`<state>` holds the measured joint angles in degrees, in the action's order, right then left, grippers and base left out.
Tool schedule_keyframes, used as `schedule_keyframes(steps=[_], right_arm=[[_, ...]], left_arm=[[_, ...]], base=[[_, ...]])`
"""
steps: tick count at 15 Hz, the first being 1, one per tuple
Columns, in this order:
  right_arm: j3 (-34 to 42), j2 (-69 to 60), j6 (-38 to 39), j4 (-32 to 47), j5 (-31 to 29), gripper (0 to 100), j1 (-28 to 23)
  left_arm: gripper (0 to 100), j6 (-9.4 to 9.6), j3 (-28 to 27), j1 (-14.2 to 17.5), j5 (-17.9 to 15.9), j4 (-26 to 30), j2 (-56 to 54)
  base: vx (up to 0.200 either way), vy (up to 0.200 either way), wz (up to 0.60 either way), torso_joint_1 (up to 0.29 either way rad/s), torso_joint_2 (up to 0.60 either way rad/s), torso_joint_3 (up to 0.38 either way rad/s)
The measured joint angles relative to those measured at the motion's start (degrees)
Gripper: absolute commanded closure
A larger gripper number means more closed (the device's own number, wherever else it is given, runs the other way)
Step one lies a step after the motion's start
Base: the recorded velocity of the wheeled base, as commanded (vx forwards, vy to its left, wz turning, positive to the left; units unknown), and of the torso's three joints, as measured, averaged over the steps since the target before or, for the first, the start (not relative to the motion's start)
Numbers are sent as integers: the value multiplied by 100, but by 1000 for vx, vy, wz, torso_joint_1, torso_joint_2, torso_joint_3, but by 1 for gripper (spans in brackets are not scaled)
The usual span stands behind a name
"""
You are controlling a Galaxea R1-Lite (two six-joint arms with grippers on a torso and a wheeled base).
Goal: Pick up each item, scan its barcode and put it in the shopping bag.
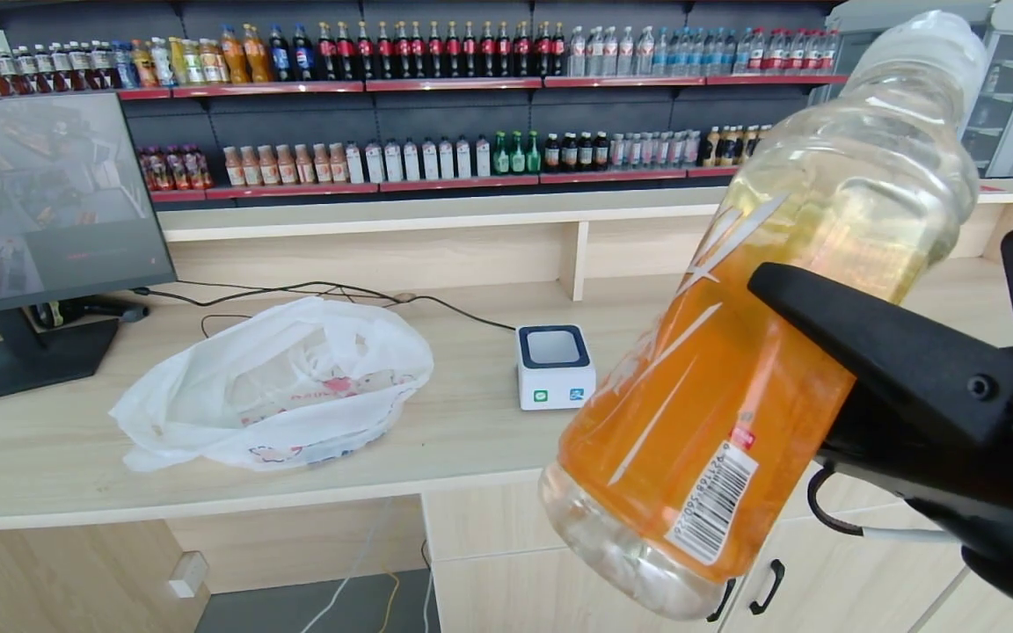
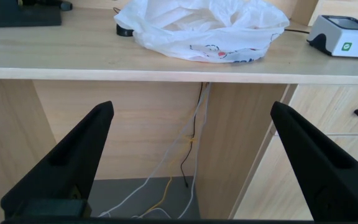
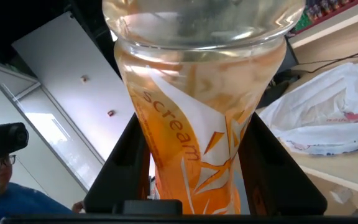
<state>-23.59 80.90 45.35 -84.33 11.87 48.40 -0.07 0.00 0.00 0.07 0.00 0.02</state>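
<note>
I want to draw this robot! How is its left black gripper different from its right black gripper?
The left black gripper is open with nothing between its fingers; the right black gripper is shut on a clear plastic bottle of orange drink. The left one sits low, facing the front of the light wooden counter; the right one is raised, holding the bottle tilted. Both have the same black, wedge-shaped fingers.

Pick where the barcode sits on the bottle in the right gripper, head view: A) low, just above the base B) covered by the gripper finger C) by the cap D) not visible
A: the barcode shows on the lower label of the orange bottle, just above its clear base and below where the right gripper clamps it.
</note>
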Motion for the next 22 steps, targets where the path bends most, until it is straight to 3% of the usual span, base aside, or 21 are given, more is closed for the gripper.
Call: schedule_keyframes(steps=[4, 7, 12, 14, 16, 18, 22], right_arm=[[154, 0, -1081, 48, -110, 100, -5], [577, 44, -2422, 167, -756, 100, -90], [636, 77, -4303, 179, -1068, 100, -968], [354, 77, -4791, 182, -1185, 100, -1541], [83, 83, -5170, 176, -1677, 100, -2037], [77, 107, -5416, 173, -2013, 100, -2177], [-162, 471, -5465, 0, -2024, 100, -2219]], left_arm=[[0, 0, 0, 0, 0, 0, 0], [0, 0, 0, 0, 0, 0, 0], [0, 0, 0, 0, 0, 0, 0], [0, 0, 0, 0, 0, 0, 0], [0, 0, 0, -7, 0, 0, 0], [0, 0, 0, -11, 0, 2, 0], [0, 0, 0, 0, 0, 0, 0]], base=[[0, 0, 0, 0, 0, 0], [0, 0, 0, 0, 0, 0], [0, 0, 0, 0, 0, 0], [0, 0, 0, 0, 0, 0], [0, 0, 0, 0, 0, 0], [0, 0, 0, 0, 0, 0], [0, 0, 0, 0, 0, 0]])
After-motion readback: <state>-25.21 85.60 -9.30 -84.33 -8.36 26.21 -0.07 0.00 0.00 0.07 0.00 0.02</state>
